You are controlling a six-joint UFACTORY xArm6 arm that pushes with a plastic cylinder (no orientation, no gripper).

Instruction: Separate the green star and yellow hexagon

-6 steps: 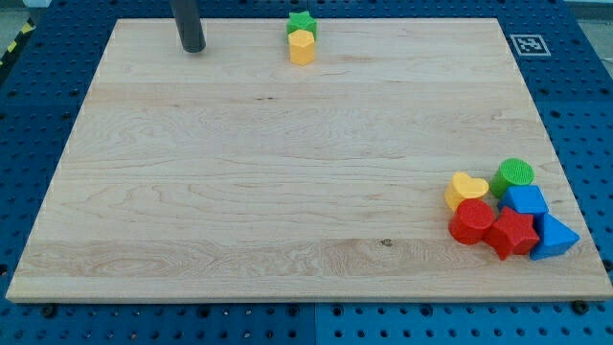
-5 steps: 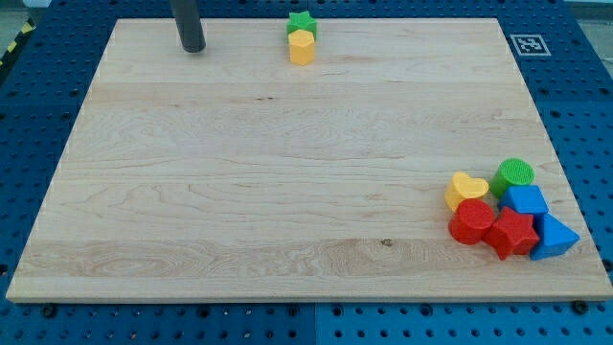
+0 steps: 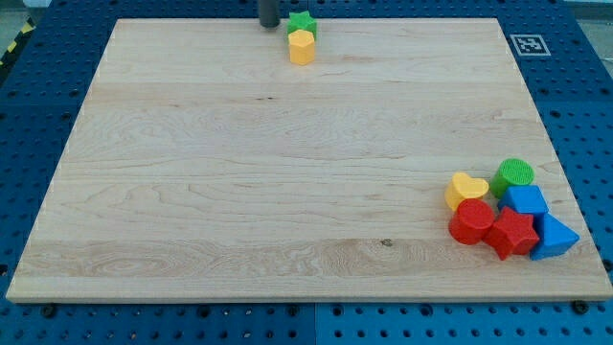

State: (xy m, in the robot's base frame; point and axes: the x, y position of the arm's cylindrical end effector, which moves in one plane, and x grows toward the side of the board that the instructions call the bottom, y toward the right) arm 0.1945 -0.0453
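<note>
- The green star (image 3: 302,22) sits at the board's (image 3: 192,192) top edge, a little left of its middle.
- The yellow hexagon (image 3: 302,46) touches it on the side toward the view's bottom.
- My tip (image 3: 270,25) stands just left of the star, at the same edge.
- Near the bottom-right corner, six blocks cluster together: yellow heart (image 3: 465,190), green cylinder (image 3: 514,176), red cylinder (image 3: 471,221), red star (image 3: 511,233), blue cube (image 3: 526,201), blue triangle (image 3: 554,237).

We saw a pale wooden board (image 3: 239,192) with visible grain and a smooth, matt finish. The green star (image 3: 302,22) and yellow hexagon (image 3: 302,46) looked smooth, and my tip (image 3: 270,25) was dark and matt.
</note>
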